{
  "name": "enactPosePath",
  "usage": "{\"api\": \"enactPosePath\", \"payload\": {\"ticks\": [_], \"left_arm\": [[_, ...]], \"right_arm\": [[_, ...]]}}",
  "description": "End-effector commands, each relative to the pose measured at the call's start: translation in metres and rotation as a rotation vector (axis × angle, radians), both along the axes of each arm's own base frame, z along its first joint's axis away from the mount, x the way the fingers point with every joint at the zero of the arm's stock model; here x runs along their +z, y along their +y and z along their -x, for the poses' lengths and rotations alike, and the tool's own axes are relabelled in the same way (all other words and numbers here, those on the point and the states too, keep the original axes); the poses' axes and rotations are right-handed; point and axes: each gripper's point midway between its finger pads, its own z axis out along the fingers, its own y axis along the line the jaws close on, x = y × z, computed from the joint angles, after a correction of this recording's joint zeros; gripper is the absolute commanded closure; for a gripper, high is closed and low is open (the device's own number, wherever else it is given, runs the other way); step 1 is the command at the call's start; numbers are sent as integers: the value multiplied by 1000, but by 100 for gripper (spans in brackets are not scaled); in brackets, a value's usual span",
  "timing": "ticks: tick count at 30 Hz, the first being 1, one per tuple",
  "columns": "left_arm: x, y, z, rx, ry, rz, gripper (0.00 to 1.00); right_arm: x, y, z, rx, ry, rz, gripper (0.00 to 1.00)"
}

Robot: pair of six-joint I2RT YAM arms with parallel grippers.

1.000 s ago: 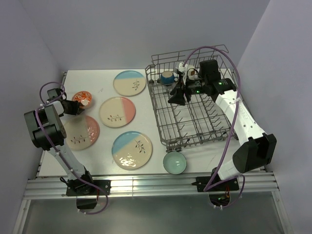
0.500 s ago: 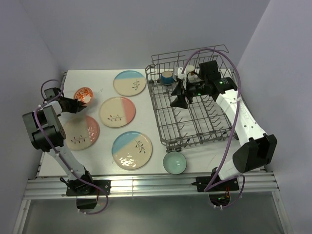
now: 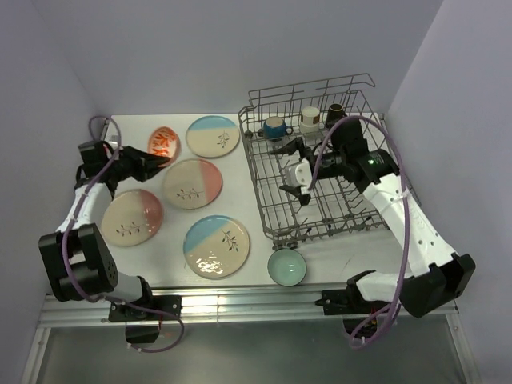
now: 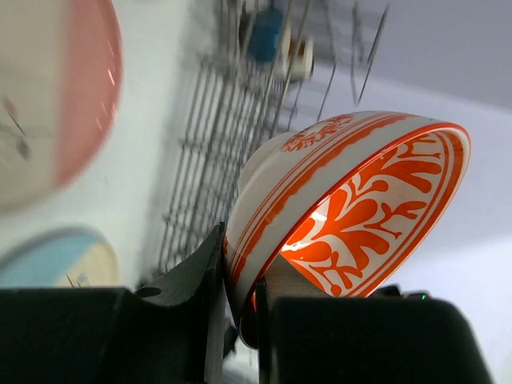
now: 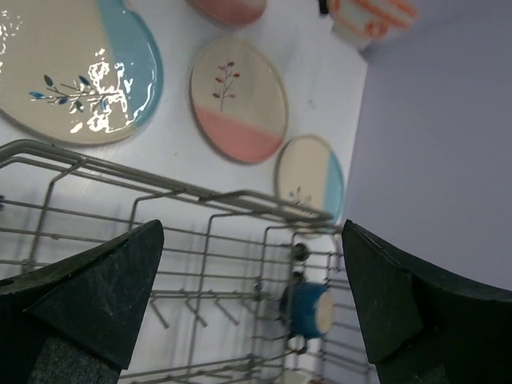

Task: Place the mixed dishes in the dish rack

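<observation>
My left gripper [image 3: 146, 162] is shut on the rim of the small orange-red bowl [image 3: 162, 142], which hangs tilted above the table's far left. In the left wrist view the bowl [image 4: 352, 200] sits right of centre, its rim pinched in the left gripper [image 4: 240, 300]. My right gripper [image 3: 294, 172] hangs open and empty over the grey wire dish rack [image 3: 264, 210]. A blue mug [image 3: 274, 126], a cream mug [image 3: 310, 118] and a brown mug [image 3: 334, 112] stand along the rack's back. The right wrist view shows the right gripper [image 5: 252, 300] wide open above the rack's middle.
Several plates lie left of the rack: blue-half [image 3: 213, 136], pink-half [image 3: 191, 183], pink-half [image 3: 132, 217], blue-half [image 3: 216, 246]. A pale teal bowl [image 3: 286, 266] sits by the rack's near corner. Walls close in on the left and right.
The left gripper closed on the orange-red bowl, lifted it off the table and carried it right. The right gripper opened wide, left the cream mug at the rack's back and drew nearer.
</observation>
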Motion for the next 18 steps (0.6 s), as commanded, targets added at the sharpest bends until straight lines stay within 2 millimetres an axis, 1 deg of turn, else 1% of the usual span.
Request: {"api": "enactPosePath", "payload": {"ticks": [1,2,3,4,5,6,7,8,9,10,11,13,18], "left_arm": [[22,-65,46,-237,-9,109,100],[30,-74,54,-253,-17,117,100],[29,-82,62,-271,-5,128,100],[31,-95,71,-307,1,135,100],[39,-102,79,-318,-2,147,100],[39,-108,84,-328,6,151,100],[41,-114,90,-341,10,155,100],[48,-121,98,-357,5,164,100],[48,-131,107,-386,15,170,100],[50,-139,114,-410,21,173,100],[56,-143,120,-416,18,184,100],[59,-152,131,-447,28,195,100],[66,-166,152,-503,59,222,100]], "right_arm": [[32,22,-3,100,-314,-39,0],[34,31,4,126,-327,-39,0],[38,36,5,135,-343,-40,0],[40,39,4,129,-357,-38,0],[40,45,9,143,-356,-45,0],[43,48,12,143,-369,-53,0],[51,50,10,136,-413,-70,0],[46,53,11,138,-415,-71,0],[49,57,16,148,-437,-81,0],[51,59,17,150,-459,-83,0],[47,59,17,152,-464,-74,0],[47,63,23,170,-477,-81,0],[51,70,31,192,-519,-110,0]]}}
